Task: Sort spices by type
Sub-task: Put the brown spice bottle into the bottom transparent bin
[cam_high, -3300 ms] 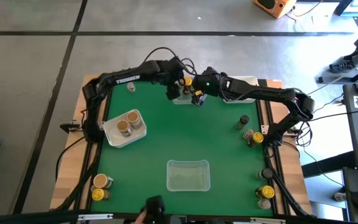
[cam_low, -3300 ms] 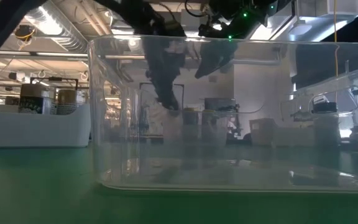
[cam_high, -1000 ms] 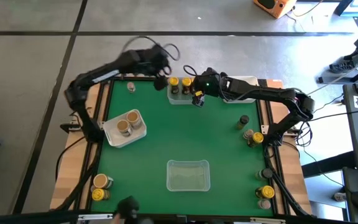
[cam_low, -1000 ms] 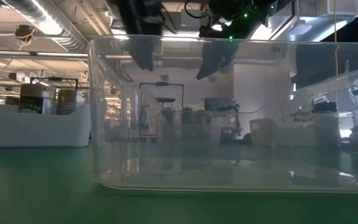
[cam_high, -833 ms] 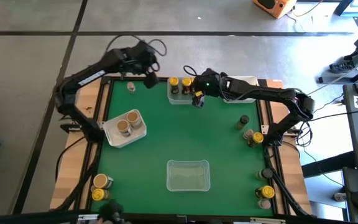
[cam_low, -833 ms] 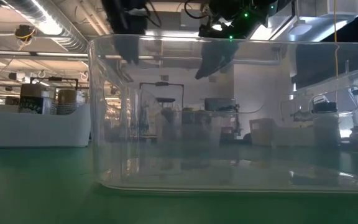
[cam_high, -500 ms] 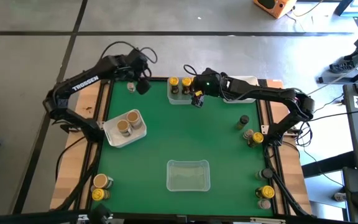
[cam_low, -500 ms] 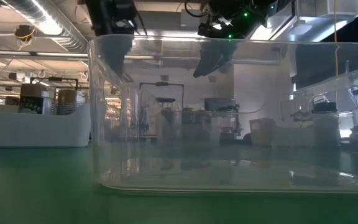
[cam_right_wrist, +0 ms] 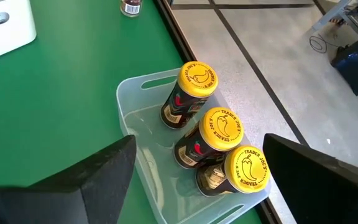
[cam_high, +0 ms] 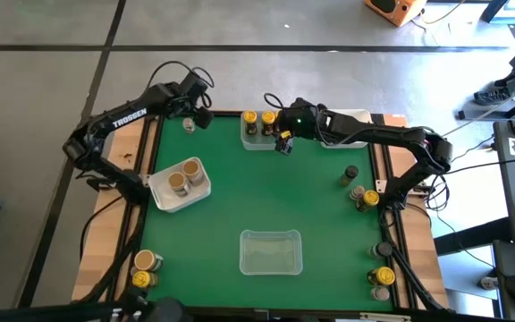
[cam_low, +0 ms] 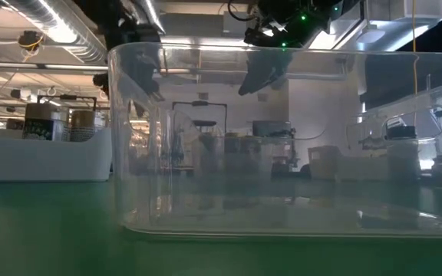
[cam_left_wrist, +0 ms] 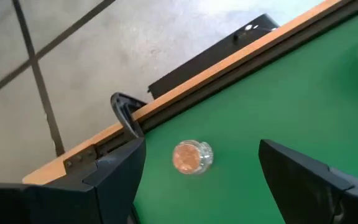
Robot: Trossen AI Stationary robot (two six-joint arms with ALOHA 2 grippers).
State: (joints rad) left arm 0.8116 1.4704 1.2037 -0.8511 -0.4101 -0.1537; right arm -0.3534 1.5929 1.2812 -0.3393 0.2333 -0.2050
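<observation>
My left gripper [cam_high: 199,116] [cam_left_wrist: 201,146] is open and hovers over the table's far left corner. A small jar with a pinkish-brown lid [cam_high: 188,125] [cam_left_wrist: 191,157] stands upright on the green mat below it, untouched. My right gripper [cam_high: 282,141] [cam_right_wrist: 199,140] is open and hangs above a clear tub [cam_high: 259,140] [cam_right_wrist: 143,134] at the far edge. Three yellow-lidded jars [cam_right_wrist: 197,79] [cam_right_wrist: 222,126] [cam_right_wrist: 247,168] stand in that tub in a row. Through the near tub in the low view, both grippers [cam_low: 140,73] [cam_low: 263,73] hang well above the mat.
A white tub [cam_high: 164,199] at the left holds two tan-lidded jars. An empty clear tub [cam_high: 271,252] sits near the front edge, and a white tub [cam_high: 347,121] at the far right. Loose jars stand along the right edge [cam_high: 365,197] [cam_high: 383,277] and at the near left corner [cam_high: 143,268].
My left arm has swung away from the far tub toward the table's left edge and now stands over the pinkish-brown jar in the far left corner. The jars have not moved.
</observation>
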